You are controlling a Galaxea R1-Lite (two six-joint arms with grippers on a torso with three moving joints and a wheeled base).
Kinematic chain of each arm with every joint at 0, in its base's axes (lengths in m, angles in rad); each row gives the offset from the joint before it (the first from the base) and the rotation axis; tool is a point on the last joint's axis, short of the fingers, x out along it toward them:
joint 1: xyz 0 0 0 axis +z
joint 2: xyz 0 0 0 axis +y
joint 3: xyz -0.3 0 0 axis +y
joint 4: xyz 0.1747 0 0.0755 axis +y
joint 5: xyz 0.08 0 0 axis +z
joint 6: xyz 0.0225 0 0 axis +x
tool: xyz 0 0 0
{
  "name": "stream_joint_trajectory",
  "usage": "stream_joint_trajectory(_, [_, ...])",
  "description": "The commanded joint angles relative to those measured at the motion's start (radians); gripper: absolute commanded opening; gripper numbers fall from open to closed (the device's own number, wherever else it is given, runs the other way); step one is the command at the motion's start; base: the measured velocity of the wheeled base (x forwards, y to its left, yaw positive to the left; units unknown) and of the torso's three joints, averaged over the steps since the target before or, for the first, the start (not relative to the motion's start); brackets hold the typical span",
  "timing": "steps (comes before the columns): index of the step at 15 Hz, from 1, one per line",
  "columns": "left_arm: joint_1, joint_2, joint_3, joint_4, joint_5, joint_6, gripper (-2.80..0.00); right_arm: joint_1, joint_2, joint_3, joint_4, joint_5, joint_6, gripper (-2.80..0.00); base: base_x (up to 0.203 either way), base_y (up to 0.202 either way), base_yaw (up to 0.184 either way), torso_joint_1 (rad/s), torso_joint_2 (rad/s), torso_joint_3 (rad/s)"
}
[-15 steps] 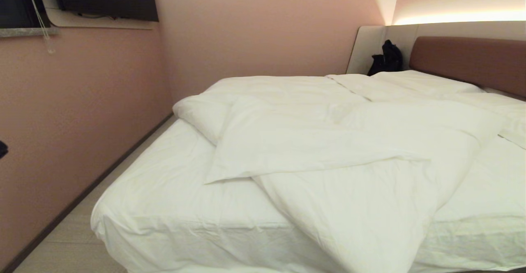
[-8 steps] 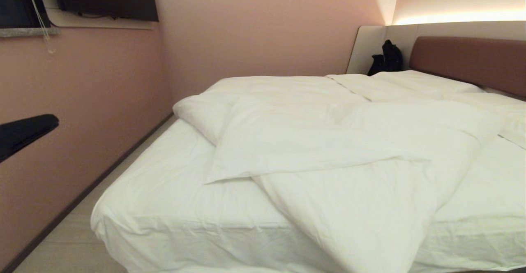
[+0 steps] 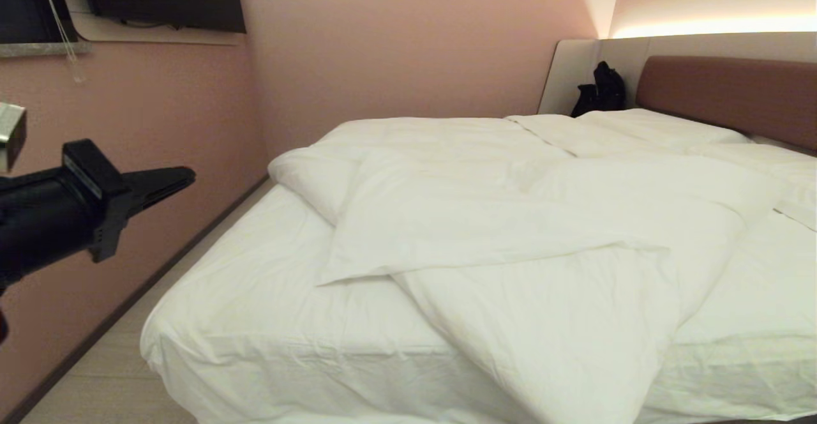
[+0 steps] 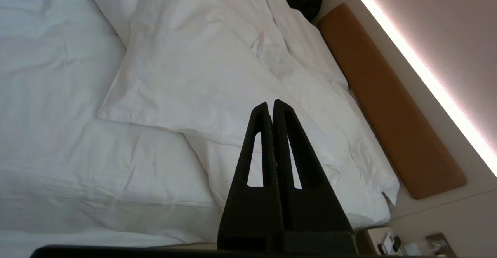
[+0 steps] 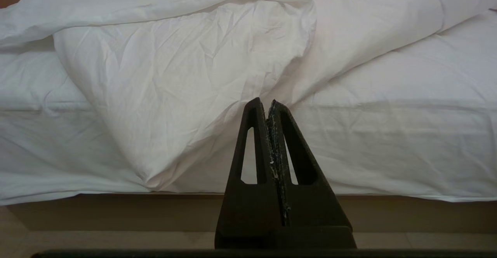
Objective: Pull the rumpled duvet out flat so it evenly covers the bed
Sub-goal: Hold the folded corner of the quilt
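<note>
White duvet [image 3: 510, 232] lay rumpled and folded across the bed [image 3: 268, 322]. At frame left, the left gripper [image 3: 185, 178] hovered closed, empty. The right gripper [image 5: 268, 104], also closed, faced the bed's edge.

The left arm's matte black plastic gripper [image 3: 182, 178] ends in long tapering wedge-shaped fingers that narrow to a blunt point; behind them sits a squarish black mounting block with a paler grey face, joined to a thick rounded black wrist housing; a small silvery metal piece shows at the frame edge above it. From the left wrist view the gripper [image 4: 270, 104] shows two triangular fingers, each pierced by a tall narrow slot, rising from a broad black base. The right arm's matching black slotted gripper [image 5: 264, 103] carries whitish flecks and scuffing along its inner seam.
</note>
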Motion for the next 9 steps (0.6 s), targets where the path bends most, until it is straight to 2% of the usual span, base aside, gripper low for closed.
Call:
stream_joint_trajectory(1, [-0.035, 0.123, -0.019, -0.041, 0.001, -0.017, -2.80, 0.000, 0.001, 0.000, 0.000, 0.001, -0.001, -2.80, 0.000, 0.000, 0.000, 0.000, 0.00, 0.000])
stream_joint_trajectory(7, [-0.084, 0.233, -0.118, -0.075, 0.004, -0.042, -2.80, 0.000, 0.001, 0.000, 0.000, 0.001, -0.001, -2.80, 0.000, 0.000, 0.000, 0.000, 0.00, 0.000])
stream_joint_trajectory(9, [-0.106, 0.329, -0.184, -0.083, 0.007, -0.059, -2.80, 0.000, 0.001, 0.000, 0.000, 0.001, -0.001, -2.80, 0.000, 0.000, 0.000, 0.000, 0.00, 0.000])
